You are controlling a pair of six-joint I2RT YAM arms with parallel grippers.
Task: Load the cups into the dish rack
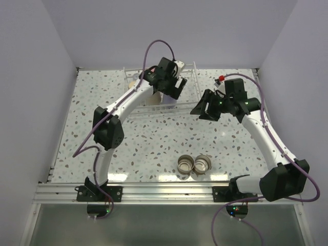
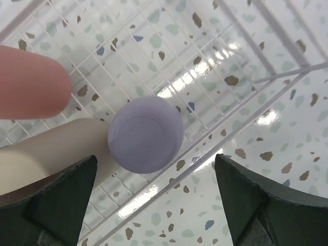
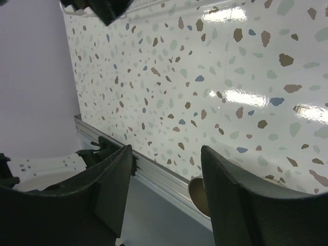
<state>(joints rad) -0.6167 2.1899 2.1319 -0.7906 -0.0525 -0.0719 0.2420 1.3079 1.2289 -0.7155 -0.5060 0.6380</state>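
Note:
The dish rack (image 1: 190,77) stands at the back centre, and its white wire grid fills the left wrist view (image 2: 205,46). In it a lavender cup (image 2: 146,134) stands upside down, a beige cup (image 2: 51,148) lies beside it, and a coral-red cup (image 2: 31,82) sits at the left. My left gripper (image 1: 172,96) hovers over the rack's near edge, open and empty (image 2: 154,205), above the lavender cup. My right gripper (image 1: 201,111) is open and empty (image 3: 169,184), raised right of the rack. Two steel cups (image 1: 186,164) (image 1: 202,164) stand near the front edge; one shows by the right finger (image 3: 197,195).
An aluminium rail (image 1: 164,190) runs along the table's near edge, just in front of the steel cups. Walls close in the table at the back and both sides. A small red item (image 1: 221,78) sits at the back right by the right arm's cable.

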